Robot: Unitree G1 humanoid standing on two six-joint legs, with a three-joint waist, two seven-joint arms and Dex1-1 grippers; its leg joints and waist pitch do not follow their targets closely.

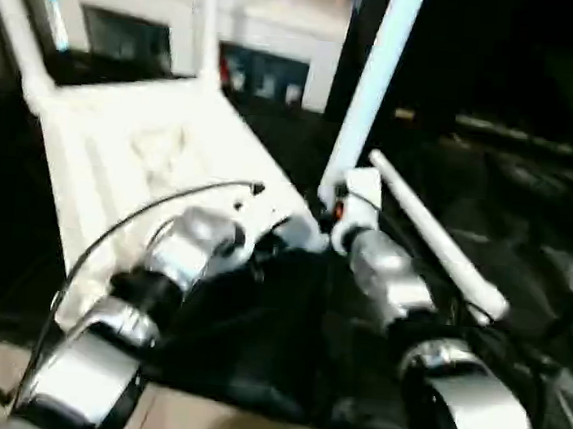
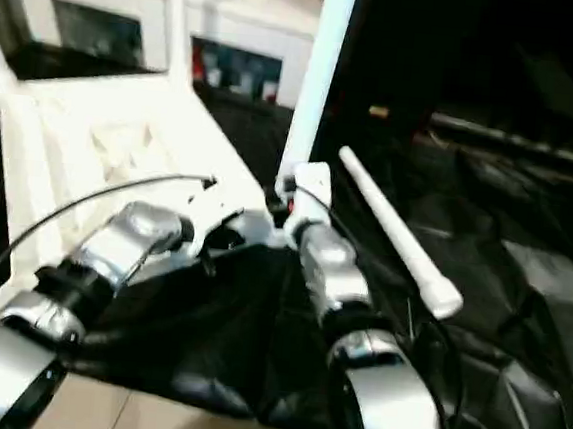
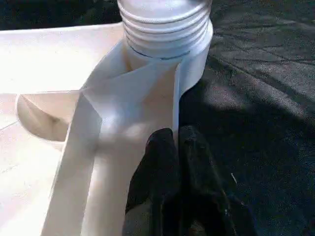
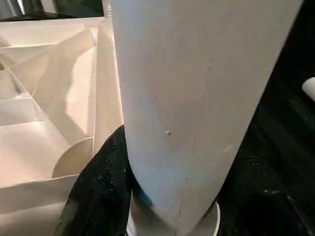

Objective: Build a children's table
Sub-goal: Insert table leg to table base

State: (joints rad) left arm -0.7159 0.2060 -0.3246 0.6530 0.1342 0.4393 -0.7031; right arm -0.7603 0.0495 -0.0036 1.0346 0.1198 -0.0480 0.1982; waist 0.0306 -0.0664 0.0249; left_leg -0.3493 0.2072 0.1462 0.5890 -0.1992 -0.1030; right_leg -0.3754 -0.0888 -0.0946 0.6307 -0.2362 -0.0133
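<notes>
Nearest us, the left gripper (image 3: 174, 147) was clenched tight on the thin rim wall of the upturned tabletop (image 1: 131, 151) beside the threaded corner socket (image 3: 165, 29). The right gripper (image 1: 339, 211) was grasping the upright leg (image 1: 373, 82) standing in that socket. Beyond, a loose leg (image 1: 435, 238) lay on the black-draped work table (image 1: 526, 225), and two more legs rose from the tabletop's far corners.

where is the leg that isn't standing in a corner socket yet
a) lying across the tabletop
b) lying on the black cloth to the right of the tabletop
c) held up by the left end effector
b: the loose leg lies flat on the black cloth, right of the tabletop.
</notes>
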